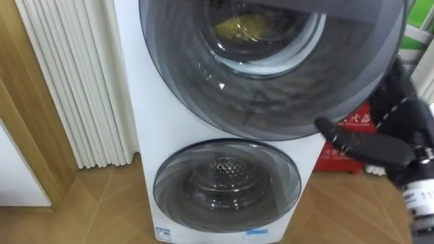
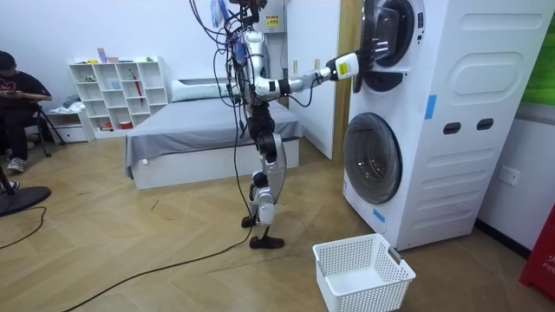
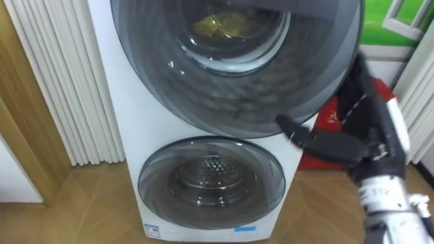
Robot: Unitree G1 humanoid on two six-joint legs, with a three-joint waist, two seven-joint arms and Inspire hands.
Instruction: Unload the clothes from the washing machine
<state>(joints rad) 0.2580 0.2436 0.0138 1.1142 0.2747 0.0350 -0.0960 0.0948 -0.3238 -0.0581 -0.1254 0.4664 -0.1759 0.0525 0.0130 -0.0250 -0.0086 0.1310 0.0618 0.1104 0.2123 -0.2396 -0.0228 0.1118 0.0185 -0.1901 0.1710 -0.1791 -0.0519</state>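
Clothes [image 1: 241, 27], yellow, are lying inside the upper drum of the washing machine [image 1: 146, 129], showing through its dark round door [image 1: 271, 102] at top centre. At the right of the frame, the right hand [image 1: 390, 146] is touching the door's rim, fingers straight and thumb spread apart.

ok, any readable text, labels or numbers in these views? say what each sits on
Little reads cleanly enough to quote.
Red object right of the white stacked washing machine: white characters, partly covered, "火器" legible.
Small blue-and-white sticker at the machine's lower front: print too small.
Blue strip sticker on the machine's side: no print readable.
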